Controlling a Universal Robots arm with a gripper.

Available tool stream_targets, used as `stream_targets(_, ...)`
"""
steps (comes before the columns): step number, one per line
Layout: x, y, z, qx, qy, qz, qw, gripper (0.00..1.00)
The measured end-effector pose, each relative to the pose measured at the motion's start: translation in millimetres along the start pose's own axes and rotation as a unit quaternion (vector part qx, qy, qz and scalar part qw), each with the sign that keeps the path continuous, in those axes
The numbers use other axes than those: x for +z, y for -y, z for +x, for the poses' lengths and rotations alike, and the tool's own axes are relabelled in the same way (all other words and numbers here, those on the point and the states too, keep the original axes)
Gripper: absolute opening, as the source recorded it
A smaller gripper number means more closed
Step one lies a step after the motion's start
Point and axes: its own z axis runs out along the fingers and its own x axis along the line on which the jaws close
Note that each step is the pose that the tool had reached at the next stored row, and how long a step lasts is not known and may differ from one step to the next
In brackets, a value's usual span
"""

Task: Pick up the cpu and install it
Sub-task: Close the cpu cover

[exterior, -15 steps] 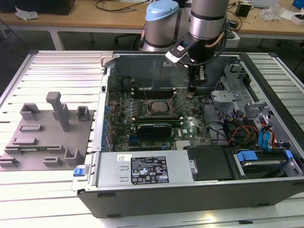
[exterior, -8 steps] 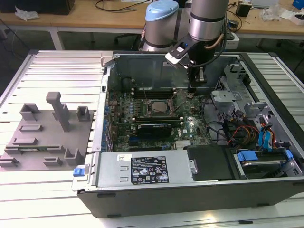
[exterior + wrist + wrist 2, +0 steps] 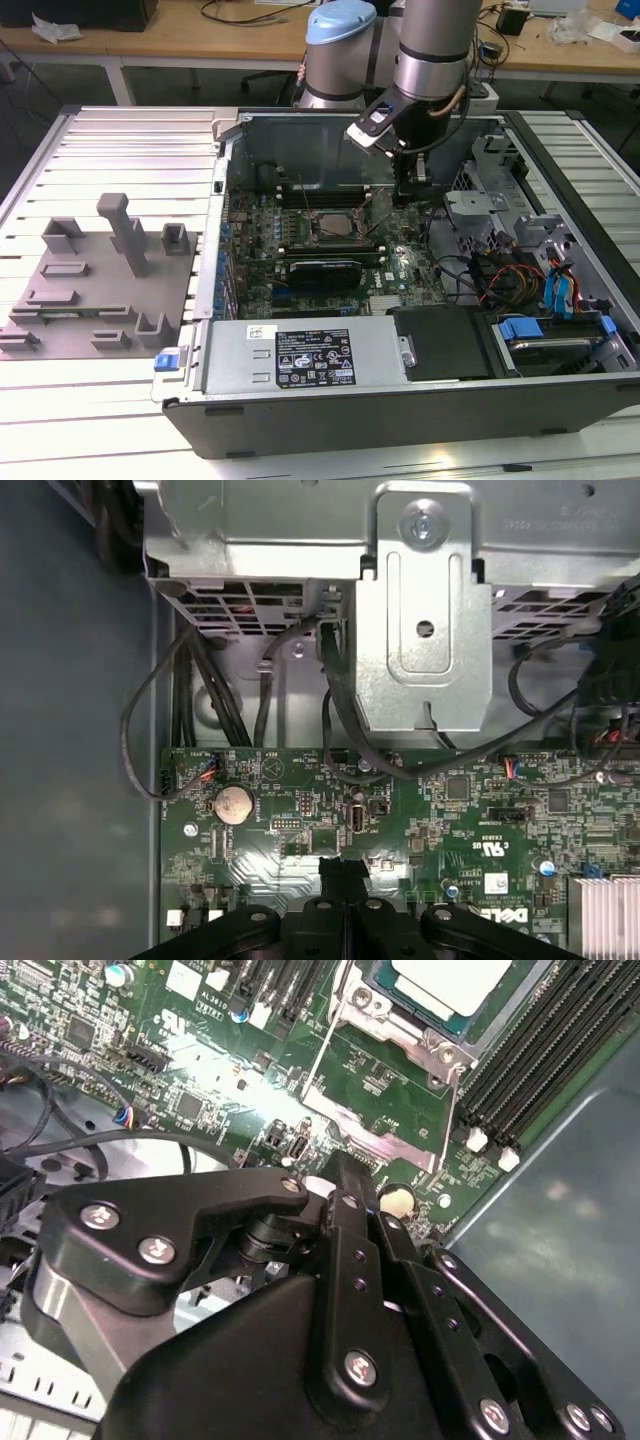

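The cpu (image 3: 336, 226) is a small square chip with a silvery top, lying in the socket in the middle of the motherboard (image 3: 402, 268). In the second wrist view the cpu (image 3: 452, 982) sits inside its metal socket frame, with thin lever wires (image 3: 322, 1052) standing beside it. My gripper (image 3: 406, 198) hangs over the board just to the exterior view's right of the socket, apart from the chip. Its black fingers are shut with nothing between them, seen in both wrist views (image 3: 350, 1178) (image 3: 343, 868).
The open computer case (image 3: 400, 410) has a power supply at the front and drive cages with cables (image 3: 520, 270) at the exterior view's right. A grey fixture plate (image 3: 90, 290) with blocks lies on the table at the left. Memory slots (image 3: 545, 1050) flank the socket.
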Motion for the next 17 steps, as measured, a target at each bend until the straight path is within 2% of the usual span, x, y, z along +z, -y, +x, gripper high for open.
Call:
stream_targets(3, 5.6, -0.3, 0.2, 0.000, 0.0000, 0.0034, 1.0000, 0.11)
stream_targets(8, 6.6, -0.3, 0.2, 0.000, 0.0000, 0.0037, 1.0000, 0.11)
stream_targets(12, 10.1, -0.2, 0.3, 0.000, 0.0001, 0.0037, 1.0000, 0.11)
stream_targets(13, 10.5, 2.5, 0.4, 0.000, -0.0014, 0.0036, 1.0000, 0.11)
stream_targets(15, 9.0, 36.8, 0.4, 0.001, -0.0032, -0.0043, 1.0000, 0.11)
stream_targets(17, 8.8, 41.3, 0.4, 0.001, -0.0032, -0.0051, 1.0000, 0.11)
